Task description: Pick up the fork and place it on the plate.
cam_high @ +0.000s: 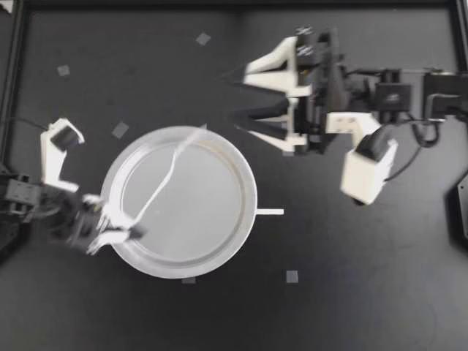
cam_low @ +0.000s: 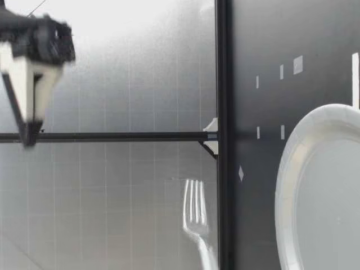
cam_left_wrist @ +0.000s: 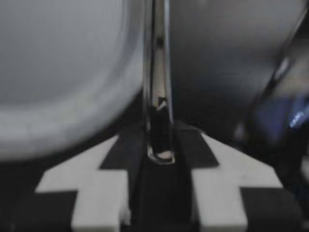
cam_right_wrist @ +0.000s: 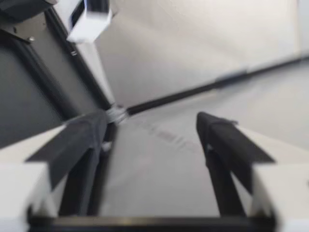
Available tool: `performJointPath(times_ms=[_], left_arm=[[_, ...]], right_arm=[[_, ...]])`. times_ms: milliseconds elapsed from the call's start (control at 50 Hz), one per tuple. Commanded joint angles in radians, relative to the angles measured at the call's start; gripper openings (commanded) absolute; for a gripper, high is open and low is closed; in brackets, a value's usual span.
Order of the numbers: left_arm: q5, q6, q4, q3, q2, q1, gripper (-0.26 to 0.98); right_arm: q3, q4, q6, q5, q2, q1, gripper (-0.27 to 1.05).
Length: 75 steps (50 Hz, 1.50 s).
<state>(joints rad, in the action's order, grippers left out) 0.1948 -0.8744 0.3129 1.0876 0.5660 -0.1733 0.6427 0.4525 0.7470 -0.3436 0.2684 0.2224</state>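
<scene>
Left jaws clamp fork (cam_high: 164,179) over plate (cam_high: 247,219); tines blurred.

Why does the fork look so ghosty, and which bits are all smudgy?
Top view: the fork is shiny metal, but it's moving, so it blurs; my left gripper holding it looks smeared. Low view: the fork's tines stand pale against the bright wall, and a gripper high up is fuzzy. Left wrist view: the plate's rim beside the fork is a soft blur.
</scene>
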Motion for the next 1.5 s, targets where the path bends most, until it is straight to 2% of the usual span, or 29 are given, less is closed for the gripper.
performJointPath(times_ms=[0,160,220,300,420,520,680,820,1140,1320,1480], left_arm=[[0.276,0.018,-0.069,-0.091,0.08,-0.003,-0.08],[0.66,0.02,-0.127,-0.124,0.1,-0.055,-0.08],[0.746,0.02,-0.141,-0.147,0.11,-0.069,-0.08],[0.792,0.02,-0.175,-0.161,0.115,-0.078,-0.08],[0.755,0.015,-0.247,-0.129,0.069,-0.083,-0.08],[0.649,0.015,-0.308,-0.094,-0.015,-0.083,-0.08],[0.538,0.015,-0.341,-0.058,-0.158,-0.084,-0.08],[0.537,0.014,-0.403,-0.072,-0.218,-0.1,-0.08],[0.594,-0.021,-0.492,-0.061,-0.307,-0.138,-0.08],[0.581,-0.025,-0.492,-0.064,-0.38,-0.141,-0.08],[0.482,-0.017,-0.46,-0.061,-0.391,-0.141,-0.08]], right_arm=[[0.063,-0.153,-0.005,-0.014,0.048,0.003,0.72],[0.133,-0.27,-0.006,-0.041,0.046,0.003,0.72],[0.153,-0.318,-0.006,-0.052,0.044,0.003,0.72],[0.176,-0.377,-0.006,-0.063,0.038,0.003,0.72],[0.212,-0.436,-0.006,-0.101,0.025,0.003,0.72],[0.233,-0.462,-0.009,-0.143,0.026,0.003,0.72],[0.252,-0.488,-0.031,-0.156,0.032,0.003,0.72],[0.258,-0.488,-0.086,-0.156,0.025,0.003,0.72],[0.291,-0.488,-0.117,-0.202,0.002,0.003,0.72],[0.291,-0.488,-0.124,-0.213,-0.011,0.003,0.72],[0.285,-0.486,-0.124,-0.213,-0.008,0.003,0.72]])
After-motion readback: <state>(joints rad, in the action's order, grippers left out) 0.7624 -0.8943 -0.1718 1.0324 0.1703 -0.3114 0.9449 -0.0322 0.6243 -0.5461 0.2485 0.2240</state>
